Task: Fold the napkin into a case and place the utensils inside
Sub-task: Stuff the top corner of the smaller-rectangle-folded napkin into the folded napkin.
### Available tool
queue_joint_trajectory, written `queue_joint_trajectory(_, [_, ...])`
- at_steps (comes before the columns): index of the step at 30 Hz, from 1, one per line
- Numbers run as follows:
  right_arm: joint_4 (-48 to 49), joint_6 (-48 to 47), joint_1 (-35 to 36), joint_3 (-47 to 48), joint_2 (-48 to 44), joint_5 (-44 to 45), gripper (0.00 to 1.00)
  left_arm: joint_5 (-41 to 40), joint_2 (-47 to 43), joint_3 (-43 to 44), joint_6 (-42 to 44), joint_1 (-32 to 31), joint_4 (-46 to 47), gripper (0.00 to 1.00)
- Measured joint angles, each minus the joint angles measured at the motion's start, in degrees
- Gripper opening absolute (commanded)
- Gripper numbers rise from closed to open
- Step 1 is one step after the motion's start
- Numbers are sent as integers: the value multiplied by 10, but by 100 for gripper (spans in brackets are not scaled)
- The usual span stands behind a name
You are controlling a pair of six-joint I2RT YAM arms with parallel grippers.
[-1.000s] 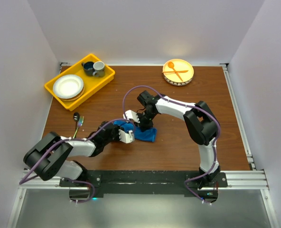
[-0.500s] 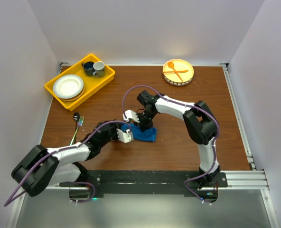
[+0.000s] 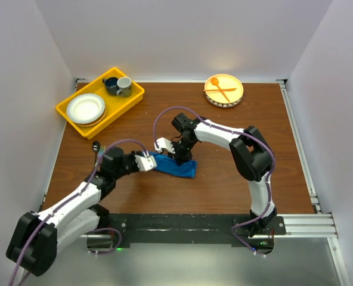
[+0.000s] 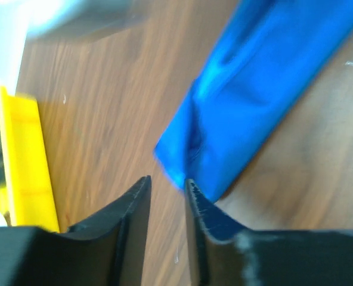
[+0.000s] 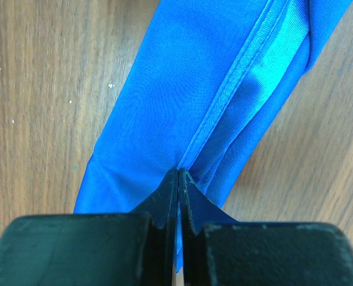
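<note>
While the blue napkin (image 3: 176, 167), folded into a long narrow strip, is laid slantwise near the middle of the wooden table (image 3: 284, 131), a raised seam of the cloth is pinched by the right gripper (image 5: 178, 173), whose two black fingers are pressed tightly together on it. The left gripper (image 4: 167, 180) is raised above the table near the strip's left end with its jaws parted by a narrow gap. Only bare wood is seen between them, and the corner of the cloth lies below and beyond the fingertips, nothing being grasped. The metal spoon and fork (image 3: 97, 148) are seen lying on the table to the left, beside the left arm and partly hidden by it, well apart from the napkin. At the far left corner a yellow tray (image 3: 118, 113) is loaded with a white plate (image 3: 85, 108) and two mugs (image 3: 118, 86), while an orange spoon and fork (image 3: 220, 89) are laid crossed on a yellow plate (image 3: 239, 95) at the far edge.
</note>
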Motion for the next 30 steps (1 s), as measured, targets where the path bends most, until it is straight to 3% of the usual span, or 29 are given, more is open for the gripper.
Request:
queue_joint_trajectory(4, [0,1,0,0,0,0,0,79,6,77,-46,109,-97,14])
queue_joint_trajectory(8, [-5,2,0,5,3,0,0,165,72,176,-83,180,-172,5])
queue_joint_trajectory(17, [-4,6,-1,5,3,0,0,304,267,271,-163,191,-244,0])
queue_joint_trajectory(30, [-6,12,-3,10,6,-3,0,282,371,281,-178,179,-252,0])
